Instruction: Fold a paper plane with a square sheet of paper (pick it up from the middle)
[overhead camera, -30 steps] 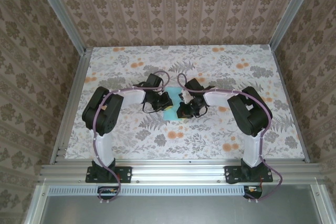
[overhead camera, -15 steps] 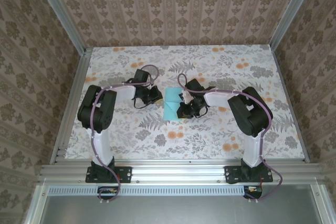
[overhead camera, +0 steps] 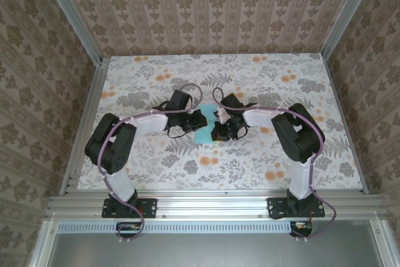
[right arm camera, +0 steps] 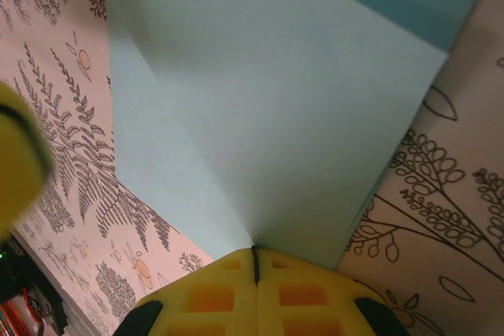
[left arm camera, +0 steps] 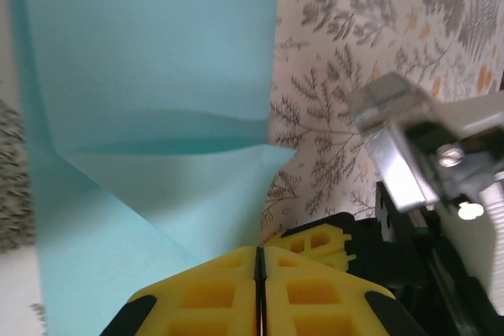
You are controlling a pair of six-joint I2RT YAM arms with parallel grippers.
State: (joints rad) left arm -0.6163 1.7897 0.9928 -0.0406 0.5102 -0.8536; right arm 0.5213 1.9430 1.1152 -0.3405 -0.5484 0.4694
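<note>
Both are squeezed shut — left gripper (overhead camera: 199,119) is back, mid table (overhead camera: 262,73), to crease the square sheet of paper (overhead camera: 203,136) that right gripper (overhead camera: 219,130) pinches.

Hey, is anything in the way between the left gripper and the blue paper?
Nothing visible. The left gripper, jaws shut, is right at the square sheet of paper; the right gripper is at its other side.

Grey-and-orange floral tabletop (overhead camera: 250,161), patterned beige walls (overhead camera: 212,10), aluminium frame rails (overhead camera: 212,205)
</note>
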